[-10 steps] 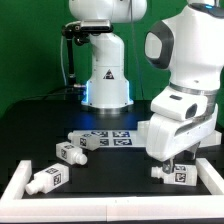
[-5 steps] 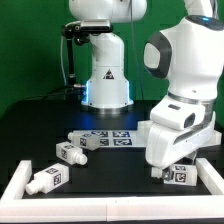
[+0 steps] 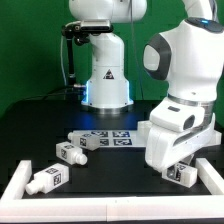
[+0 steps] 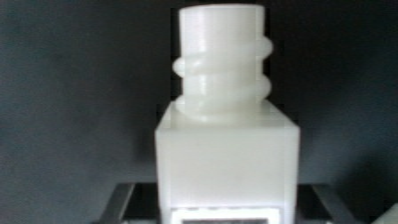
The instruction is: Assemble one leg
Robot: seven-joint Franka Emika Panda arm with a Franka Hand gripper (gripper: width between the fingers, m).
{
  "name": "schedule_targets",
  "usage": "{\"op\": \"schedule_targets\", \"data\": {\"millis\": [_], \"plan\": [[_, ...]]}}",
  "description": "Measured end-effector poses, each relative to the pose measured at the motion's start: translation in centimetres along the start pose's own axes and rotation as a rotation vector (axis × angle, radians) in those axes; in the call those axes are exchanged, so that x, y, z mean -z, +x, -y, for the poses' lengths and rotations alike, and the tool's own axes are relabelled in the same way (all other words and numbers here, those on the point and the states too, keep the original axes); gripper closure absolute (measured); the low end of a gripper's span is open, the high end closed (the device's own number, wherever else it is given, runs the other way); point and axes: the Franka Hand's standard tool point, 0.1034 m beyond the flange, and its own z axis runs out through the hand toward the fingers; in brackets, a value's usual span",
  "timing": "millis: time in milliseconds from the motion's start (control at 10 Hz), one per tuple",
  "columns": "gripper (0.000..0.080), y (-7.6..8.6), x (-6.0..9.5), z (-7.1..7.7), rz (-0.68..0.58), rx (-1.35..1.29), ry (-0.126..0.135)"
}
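One leg (image 3: 182,175) lies on the black table at the exterior view's right, mostly hidden under my gripper (image 3: 177,168). In the wrist view this leg (image 4: 224,120) fills the middle, its round stub pointing away and its blocky tagged end between my dark fingers (image 4: 135,203). The jaws stand on either side of the block, and my gripper (image 4: 219,208) is closing on it. Three more legs lie at the left: one (image 3: 47,180), another (image 3: 68,153) and a third (image 3: 88,140).
The marker board (image 3: 118,136) lies flat in the middle, in front of the white robot base (image 3: 105,80). A white raised rim (image 3: 14,186) runs along the table's front and left edge. A green backdrop stands behind.
The arm has lowered over the right-hand leg, which is now more covered by the hand. The other legs have not moved.
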Motion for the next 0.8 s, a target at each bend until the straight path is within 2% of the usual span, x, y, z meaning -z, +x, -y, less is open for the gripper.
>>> {"op": "schedule_targets", "data": {"millis": [100, 200, 300, 400, 500, 600, 800], "plan": [[0.0518, -0.1, 0.0, -0.1, -0.004, -0.001, -0.002], [0.0518, -1.0, 0.0, -0.7, -0.041, -0.02, -0.022], [0.0518, -3.2, 0.5, -1.5, -0.03, -0.05, -0.026], [0.0518, -6.1, 1.1, -1.5, -0.022, -0.077, -0.029], [0.0518, -9.2, 1.4, -1.0, 0.002, -0.138, -0.016], [0.0518, -10.8, 1.8, -0.1, 0.027, -0.228, 0.012], [0.0517, -10.9, 1.8, 0.1, 0.016, -0.236, 0.014]]}}
